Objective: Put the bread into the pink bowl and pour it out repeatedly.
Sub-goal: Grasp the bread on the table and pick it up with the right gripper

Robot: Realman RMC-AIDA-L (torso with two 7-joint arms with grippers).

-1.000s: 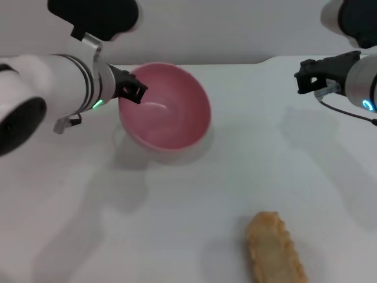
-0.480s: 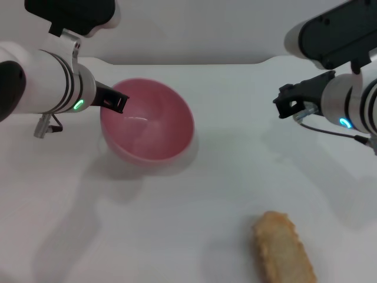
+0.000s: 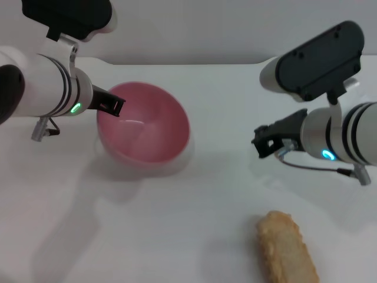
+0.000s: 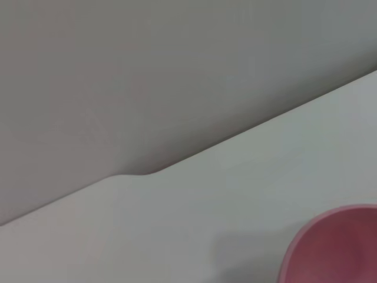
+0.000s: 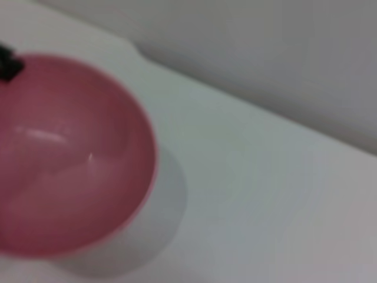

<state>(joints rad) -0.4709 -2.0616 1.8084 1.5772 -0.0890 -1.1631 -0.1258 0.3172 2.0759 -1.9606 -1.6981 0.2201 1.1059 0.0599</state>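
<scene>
Here a white tabletop (image 3: 177, 224) is seen from above, with two robot arms reaching in from either side. The pink bowl (image 3: 143, 131) stands left of centre, tipped so that its opening faces forward and to the right, and nothing is seen inside it. Its left rim is gripped by the left hand (image 3: 111, 105), whose dark fingers are clamped over the edge. The right hand (image 3: 266, 141) hangs above the tabletop to the right of the bowl and well apart from it; whether its fingers are spread or closed cannot be told, and nothing is seen held in it.

The bread (image 3: 287, 250) lies on the tabletop at the near right, below the right hand and well apart from the bowl, its near end cut off by the picture's edge. Its long axis runs from near to far, with the far end leaning slightly left.

For the step judged to be in hand, picking up the bread, the right hand is best lowered over the loaf's middle and closed across its short width. The bowl should be held steady meanwhile.
</scene>
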